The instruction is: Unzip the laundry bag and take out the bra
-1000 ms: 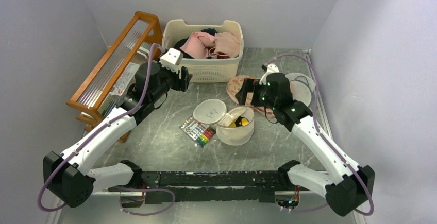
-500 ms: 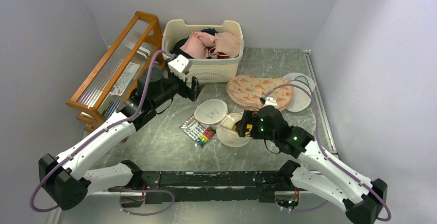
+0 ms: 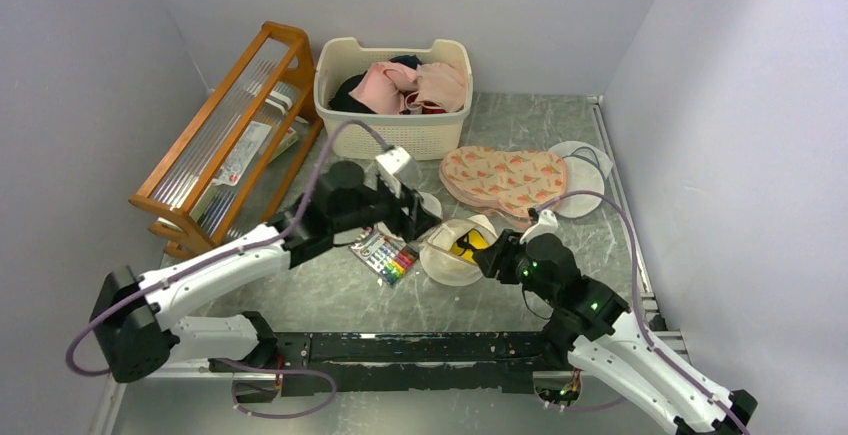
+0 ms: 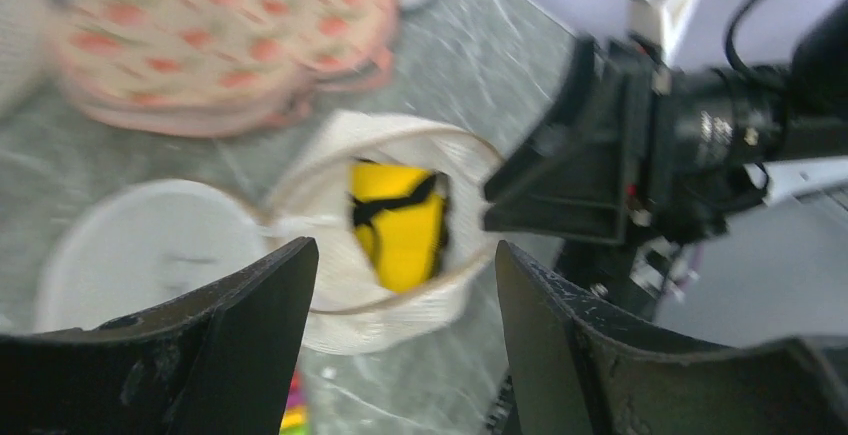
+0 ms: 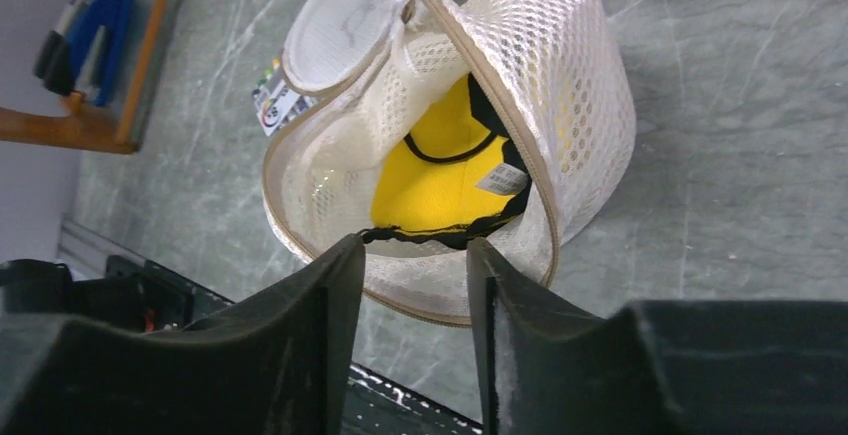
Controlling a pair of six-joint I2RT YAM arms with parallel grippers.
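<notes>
The laundry bag [image 3: 447, 260] stands unzipped and upright, mouth facing up. Its round lid [image 4: 140, 255] is folded back to the left. A yellow bra [image 3: 468, 245] with black trim sits inside the bag. In the right wrist view the bra [image 5: 440, 170] shows through the mesh bag's [image 5: 590, 85] mouth. My right gripper [image 5: 410, 250] is at the bag's near rim, jaws narrowed but apart, tips by the bra's black edge. My left gripper [image 4: 402, 255] hovers open above the bag [image 4: 330, 295], holding nothing.
A pack of coloured markers [image 3: 385, 257] lies just left of the bag. A carrot-print fabric piece [image 3: 500, 177] and a white mesh disc [image 3: 585, 190] lie behind it. A cream basket [image 3: 410, 135] of clothes and a wooden rack [image 3: 220, 125] stand at the back left.
My left arm swung right and down over the bag. My right gripper drew back to the bag's mouth and narrowed its jaws. The bag stayed upright.
</notes>
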